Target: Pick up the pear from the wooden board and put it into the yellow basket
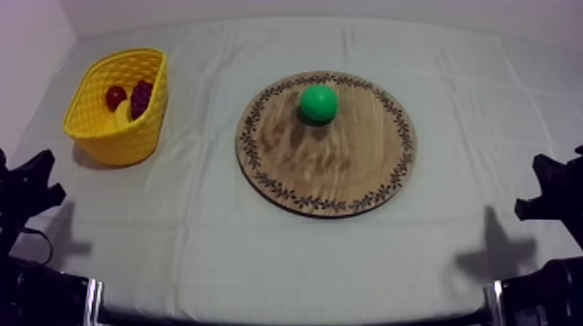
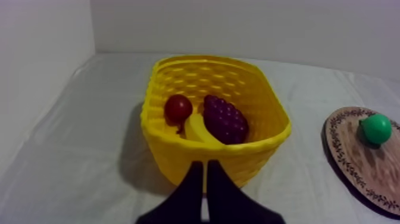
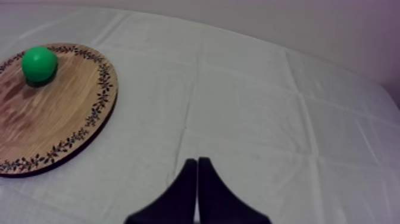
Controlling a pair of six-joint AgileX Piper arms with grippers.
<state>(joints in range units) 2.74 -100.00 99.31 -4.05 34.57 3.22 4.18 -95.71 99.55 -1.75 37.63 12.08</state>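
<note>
Pick not begun, both jaws closed and empty; next I reach the green toy pear (image 1: 317, 102) on the round wooden board (image 1: 334, 169).

So the basket (image 1: 113, 130) sits at the far left of the table (image 1: 260, 251), with the board (image 1: 338, 165) to its right, about mid-table and well apart from it. The pear (image 1: 318, 102) is on the board's far half (a bit left of centre). In the basket: small red fruit (image 1: 114, 95) left, grapes (image 1: 141, 97) right, banana (image 1: 124, 113) between them.
</note>
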